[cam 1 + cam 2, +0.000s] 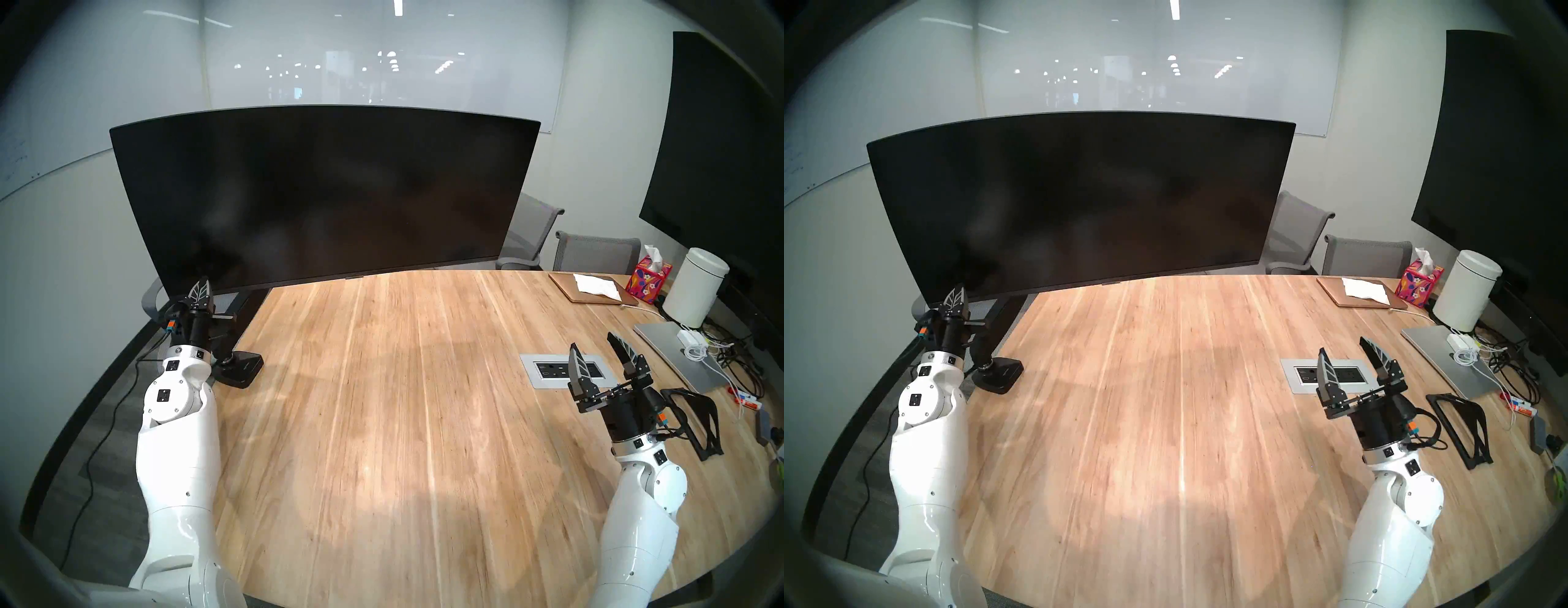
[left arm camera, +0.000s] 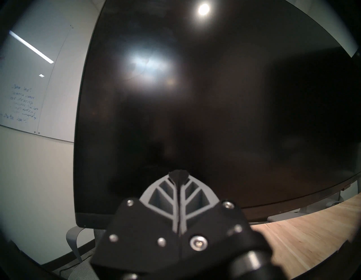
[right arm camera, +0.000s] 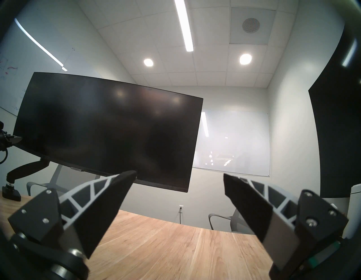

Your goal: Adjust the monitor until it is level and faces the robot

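The left hand (image 1: 203,288) has its fingers pressed together with nothing between them, its tip at the lower left corner of the monitor (image 1: 322,195); whether it touches the glass cannot be told. The right hand (image 1: 600,361) hangs spread wide and empty, well to the right of the monitor and low over the worktop (image 1: 382,403).

The monitor hangs on its jointed arm mount (image 1: 996,339) over the far left part of the worktop. It is tilted, the left end lower than the right, and seems turned slightly off from the robot.

A push at one low corner, I judge, could swing the monitor round on its mount rather than level it, and the closed tip could skid on the smooth screen and mark it. A hard shove might also sink the left end further. To the right of the monitor, chairs (image 1: 594,252), a tissue box (image 1: 647,276), a white canister (image 1: 695,288) and a second, larger screen (image 1: 721,148) stand apart.
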`<state>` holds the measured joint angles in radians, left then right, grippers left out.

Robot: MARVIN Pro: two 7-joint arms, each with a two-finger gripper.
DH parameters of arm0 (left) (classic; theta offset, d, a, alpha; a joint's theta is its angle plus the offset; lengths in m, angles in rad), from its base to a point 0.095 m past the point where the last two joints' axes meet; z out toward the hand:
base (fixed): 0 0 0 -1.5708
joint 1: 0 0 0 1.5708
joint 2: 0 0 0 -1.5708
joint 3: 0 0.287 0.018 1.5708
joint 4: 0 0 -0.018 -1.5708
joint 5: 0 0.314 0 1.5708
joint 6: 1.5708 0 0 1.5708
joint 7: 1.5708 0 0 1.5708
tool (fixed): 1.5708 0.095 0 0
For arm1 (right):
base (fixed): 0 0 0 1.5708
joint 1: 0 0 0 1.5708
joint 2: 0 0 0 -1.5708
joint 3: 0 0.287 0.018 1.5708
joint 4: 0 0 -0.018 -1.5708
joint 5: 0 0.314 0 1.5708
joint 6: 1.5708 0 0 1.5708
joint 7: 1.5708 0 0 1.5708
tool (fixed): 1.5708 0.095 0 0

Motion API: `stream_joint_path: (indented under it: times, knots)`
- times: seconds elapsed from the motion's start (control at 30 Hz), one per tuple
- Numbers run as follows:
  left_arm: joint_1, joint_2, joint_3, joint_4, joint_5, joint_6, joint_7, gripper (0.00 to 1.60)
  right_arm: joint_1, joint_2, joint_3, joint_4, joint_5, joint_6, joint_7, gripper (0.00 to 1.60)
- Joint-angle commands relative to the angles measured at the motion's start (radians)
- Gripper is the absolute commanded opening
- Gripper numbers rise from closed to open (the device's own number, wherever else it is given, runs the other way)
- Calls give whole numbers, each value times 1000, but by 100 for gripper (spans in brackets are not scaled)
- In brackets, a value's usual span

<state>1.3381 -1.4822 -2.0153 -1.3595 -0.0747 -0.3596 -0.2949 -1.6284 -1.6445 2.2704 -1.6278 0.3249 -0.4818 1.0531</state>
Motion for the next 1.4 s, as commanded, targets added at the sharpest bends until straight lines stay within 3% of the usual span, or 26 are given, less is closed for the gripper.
stream_joint_path:
  times: [0.0,1.37]
  knots:
    - [-41,13,2,4,1,-8,4,0,3,-2,-1,-18,10,1,2,160]
    - [-6,11,15,-28,-21,-15,5,0,3,-2,-1,-19,10,1,2,160]
